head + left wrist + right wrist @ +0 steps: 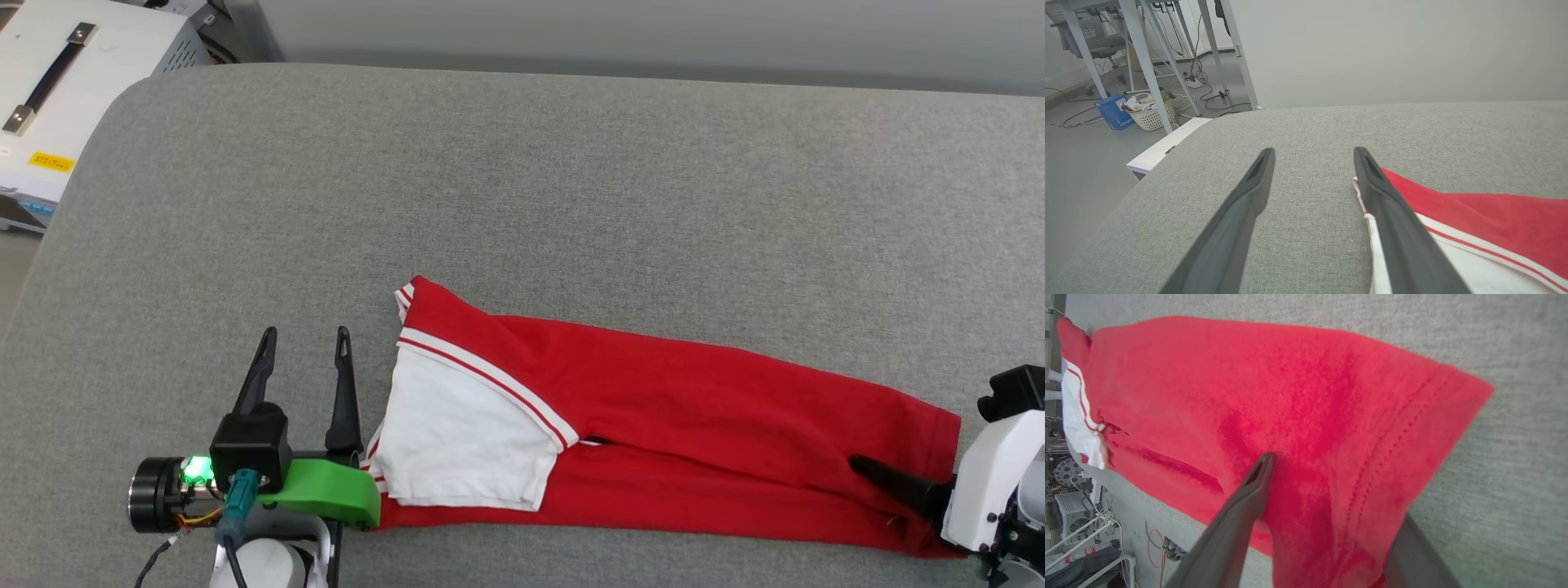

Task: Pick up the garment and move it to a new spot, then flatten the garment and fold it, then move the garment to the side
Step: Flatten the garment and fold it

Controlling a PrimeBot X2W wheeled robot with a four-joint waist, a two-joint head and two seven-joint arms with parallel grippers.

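I have the red jersey shirt (653, 408) lying folded in a long strip close to the counter's (571, 163) near edge, with a white sleeve on top at one end. Beyond the shirt, open grey fabric runs to the far edge and a rounded corner. My left hand (305, 332) sits just beside the sleeve end, fingers spread. My right hand (1337, 486), fingers wide, straddles the hem corner. A white handled case (57, 82) stands off the counter, well past the sleeve end.
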